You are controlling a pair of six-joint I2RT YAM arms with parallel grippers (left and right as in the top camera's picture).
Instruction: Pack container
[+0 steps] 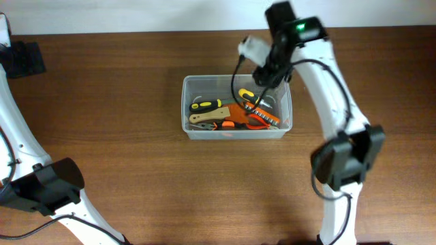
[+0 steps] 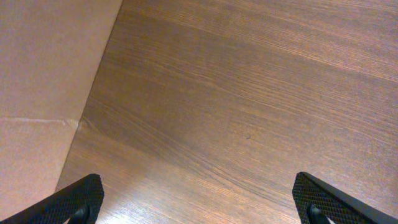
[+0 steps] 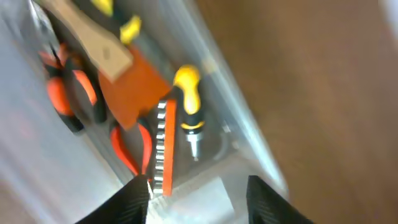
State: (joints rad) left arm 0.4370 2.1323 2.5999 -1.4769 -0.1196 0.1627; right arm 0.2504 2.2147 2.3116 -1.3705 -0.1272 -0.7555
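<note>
Look for the container point(image 1: 185, 112) at the middle of the table point(image 1: 102, 136), long side running left to right, already stocked with hand tools: a yellow-and-black screwdriver point(image 1: 208, 105), orange-handled pliers point(image 1: 257, 122), an orange bit strip point(image 3: 164, 143) and a stubby yellow driver point(image 3: 188, 102). Judge it thin-walled and light in itself, yet weighted by the metal inside. Likely to flex under a squeeze at mid-wall, to skate on the smooth wood under a nudge, and to feel slick in a pinch. For any lift or shift, take hold at the rim close to a rounded corner, probably the stiffest part, one finger inside and one outside. Better to use both arms on opposite short ends, to stop the load tipping. Expect the tools to rattle and slide under the slightest tilt. Note the right gripper point(image 3: 198, 200) poised over the far right corner of the tub, fingers parted to a middling gap with nothing between them, and, going by a blurred wrist view, touching neither wall nor tool — only hanging above the stubby driver and the end of the bit strip. Note the left gripper point(image 2: 199, 208) well apart from all this, out by the far left edge of the table, spread fully wide over bare wood and gripping nothing.
</note>
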